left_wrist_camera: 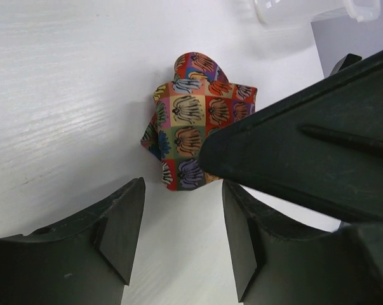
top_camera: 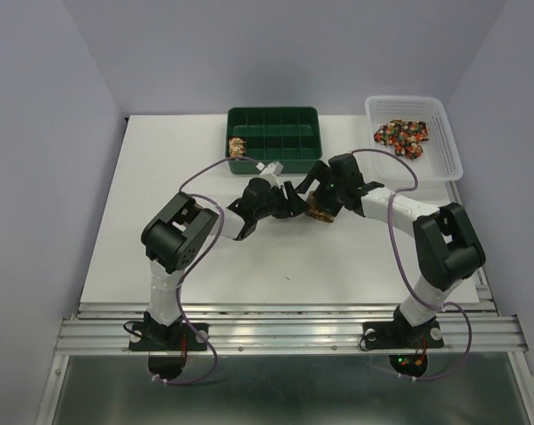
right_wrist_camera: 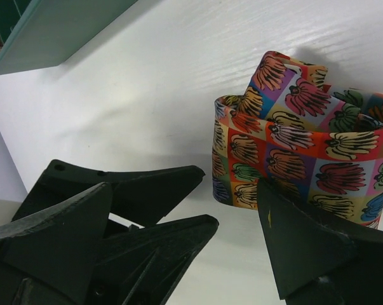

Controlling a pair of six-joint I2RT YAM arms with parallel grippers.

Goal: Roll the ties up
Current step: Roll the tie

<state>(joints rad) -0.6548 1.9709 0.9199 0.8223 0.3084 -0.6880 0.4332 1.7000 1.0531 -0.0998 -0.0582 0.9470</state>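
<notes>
One tie (left_wrist_camera: 190,121), printed in red, orange and gold squares, stands as a loose roll on the white table (top_camera: 205,257) in mid-field (top_camera: 321,212). My left gripper (left_wrist_camera: 181,238) is open just short of the roll, with bare table between its fingers. My right gripper (top_camera: 317,189) is wide open next to the roll. Its right finger (right_wrist_camera: 302,244) stands in front of the roll (right_wrist_camera: 293,149), and one of its fingers (left_wrist_camera: 305,155) crosses the left wrist view over the roll's edge. More ties (top_camera: 401,134) lie in the white basket (top_camera: 447,146). A rolled tie (top_camera: 237,144) sits in the green tray (top_camera: 275,113).
The green divided tray stands at the back centre and the white basket at the back right. The two grippers are close together, with the left gripper's fingers (right_wrist_camera: 178,235) reaching between the right gripper's fingers. Grey walls enclose the table.
</notes>
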